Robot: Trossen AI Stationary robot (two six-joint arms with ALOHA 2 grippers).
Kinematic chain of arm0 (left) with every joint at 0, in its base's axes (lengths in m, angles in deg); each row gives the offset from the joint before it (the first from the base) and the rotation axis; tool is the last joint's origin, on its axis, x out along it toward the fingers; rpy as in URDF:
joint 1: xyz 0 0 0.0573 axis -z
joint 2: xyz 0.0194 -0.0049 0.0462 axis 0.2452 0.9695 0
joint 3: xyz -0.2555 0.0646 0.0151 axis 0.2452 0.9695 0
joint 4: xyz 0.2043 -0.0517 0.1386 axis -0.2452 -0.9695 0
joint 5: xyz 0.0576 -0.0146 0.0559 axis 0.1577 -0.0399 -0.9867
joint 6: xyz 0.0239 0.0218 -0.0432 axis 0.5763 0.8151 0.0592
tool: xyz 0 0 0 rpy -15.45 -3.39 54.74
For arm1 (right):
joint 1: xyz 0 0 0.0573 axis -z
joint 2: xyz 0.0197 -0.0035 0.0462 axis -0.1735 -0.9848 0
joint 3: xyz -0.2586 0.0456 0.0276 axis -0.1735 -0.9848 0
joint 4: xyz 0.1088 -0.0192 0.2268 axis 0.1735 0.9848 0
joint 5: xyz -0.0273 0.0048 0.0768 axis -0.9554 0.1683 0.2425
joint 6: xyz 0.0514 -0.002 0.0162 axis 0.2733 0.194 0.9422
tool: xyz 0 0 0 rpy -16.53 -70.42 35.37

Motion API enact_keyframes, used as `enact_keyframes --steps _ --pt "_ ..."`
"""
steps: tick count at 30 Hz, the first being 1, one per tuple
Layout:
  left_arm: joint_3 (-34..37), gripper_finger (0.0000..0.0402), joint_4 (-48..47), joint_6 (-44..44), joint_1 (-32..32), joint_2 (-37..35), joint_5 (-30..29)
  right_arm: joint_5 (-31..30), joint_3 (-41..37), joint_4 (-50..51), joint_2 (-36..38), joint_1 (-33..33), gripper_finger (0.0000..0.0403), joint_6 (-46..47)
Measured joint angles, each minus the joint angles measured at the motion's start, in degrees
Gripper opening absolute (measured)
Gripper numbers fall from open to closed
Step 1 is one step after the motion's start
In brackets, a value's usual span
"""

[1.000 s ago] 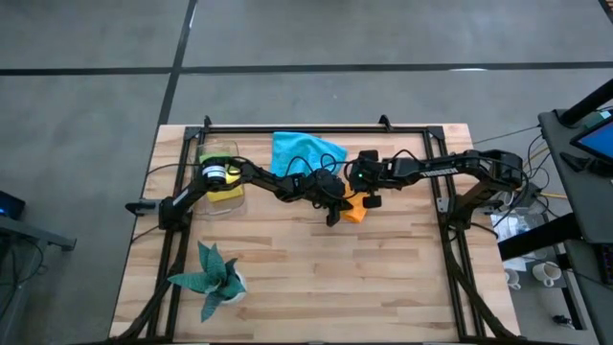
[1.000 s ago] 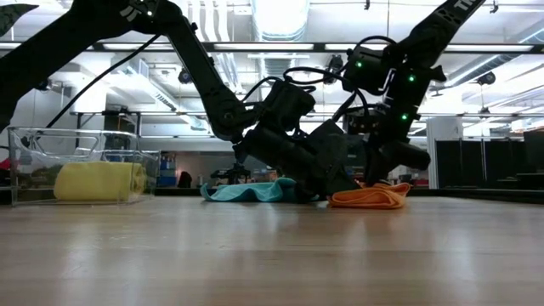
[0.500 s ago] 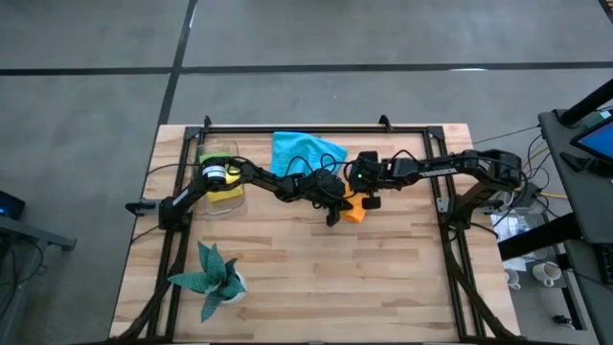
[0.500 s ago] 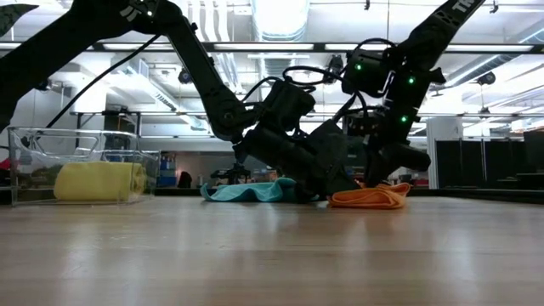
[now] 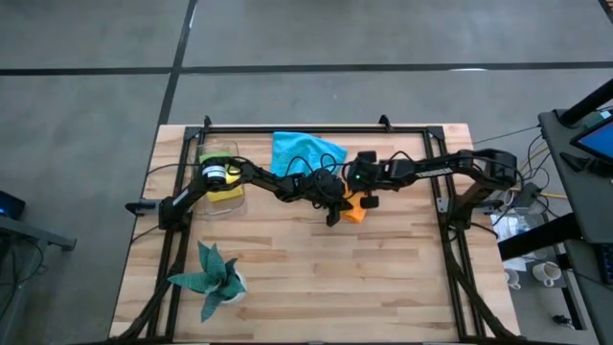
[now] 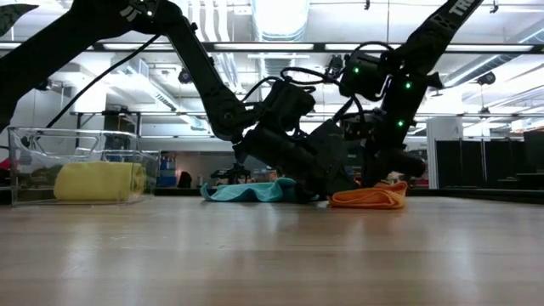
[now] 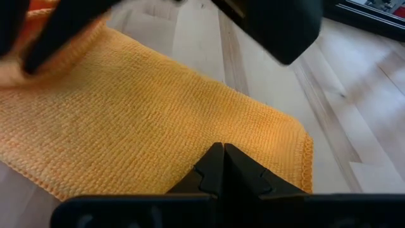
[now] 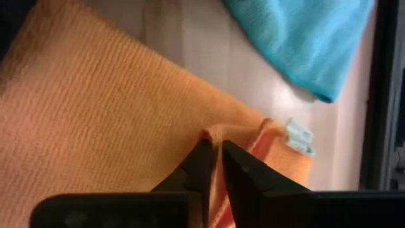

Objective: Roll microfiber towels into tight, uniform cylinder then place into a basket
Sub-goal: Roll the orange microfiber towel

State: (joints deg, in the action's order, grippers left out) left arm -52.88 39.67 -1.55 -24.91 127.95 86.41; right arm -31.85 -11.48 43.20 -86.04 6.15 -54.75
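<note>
Wooden tabletop (image 5: 316,278), black frame (image 5: 316,127) around it. Near edge: teal plant (image 5: 213,276) in white pot. Centre: orange towel (image 5: 355,209), flat; left gripper (image 7: 223,151) fully closed, pressed on it; right gripper (image 8: 212,149) nearly closed, pinching a raised fold. Beyond: blue towel (image 5: 305,151), loose. Far left: clear basket (image 6: 81,166) holding rolled yellow towel (image 6: 99,181).
</note>
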Motion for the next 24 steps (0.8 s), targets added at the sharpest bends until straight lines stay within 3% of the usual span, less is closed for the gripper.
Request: enact_keyframes --steps 6,24 --pt "0.00 0.0000 0.00 -0.03 0.00 0.00 0.01 0.32 0.00 -1.32 1.48 0.00 0.0010 1.85" --pt "0.00 0.0000 0.00 -0.08 0.11 0.00 -0.02 3.40 -0.02 -5.19 0.06 1.95 0.0009 9.04"
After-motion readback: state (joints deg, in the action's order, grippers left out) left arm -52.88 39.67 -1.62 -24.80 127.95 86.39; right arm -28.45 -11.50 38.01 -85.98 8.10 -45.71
